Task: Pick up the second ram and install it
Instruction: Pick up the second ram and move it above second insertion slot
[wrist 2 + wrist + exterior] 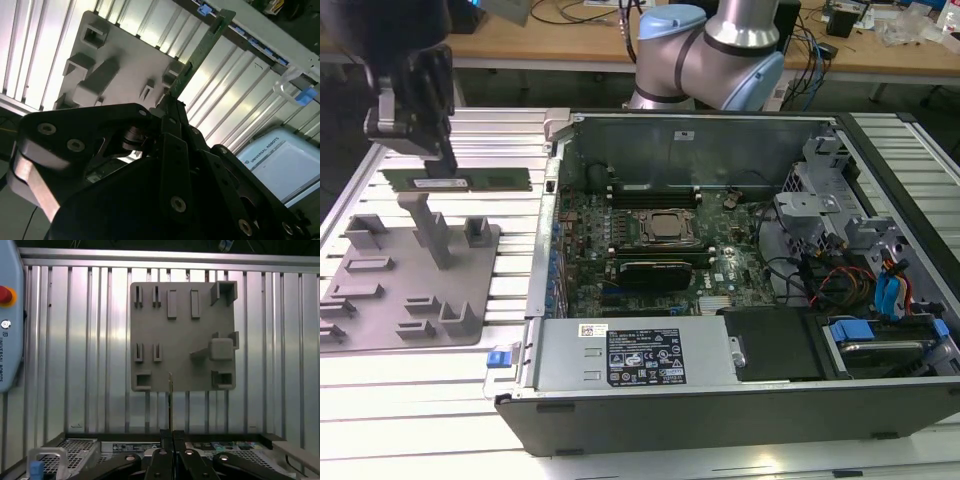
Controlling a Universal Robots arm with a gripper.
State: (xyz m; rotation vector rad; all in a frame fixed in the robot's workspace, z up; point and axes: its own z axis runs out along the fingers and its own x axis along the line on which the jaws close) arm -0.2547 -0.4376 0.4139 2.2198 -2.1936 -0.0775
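The second ram (470,180) is a long green stick held level in the air above the grey holder plate (380,300), at the exterior view's left. My gripper (444,166) is shut on it from above, near its middle. In the second wrist view the green ram (202,47) sticks out past the black fingers (172,117), over the plate (125,65). The first wrist view has the ram (170,395) edge-on, a thin line rising from the gripper (171,437) across the plate's (182,335) edge. The open computer case (720,400) with its motherboard (650,230) lies to the exterior view's right.
Grey posts and holder blocks (430,225) rise from the plate under the ram. The case wall (552,180) stands between plate and motherboard. The power supply (635,352), cables (820,275) and drive bays fill the case's near and right side. A blue pendant (10,315) lies on the slatted table.
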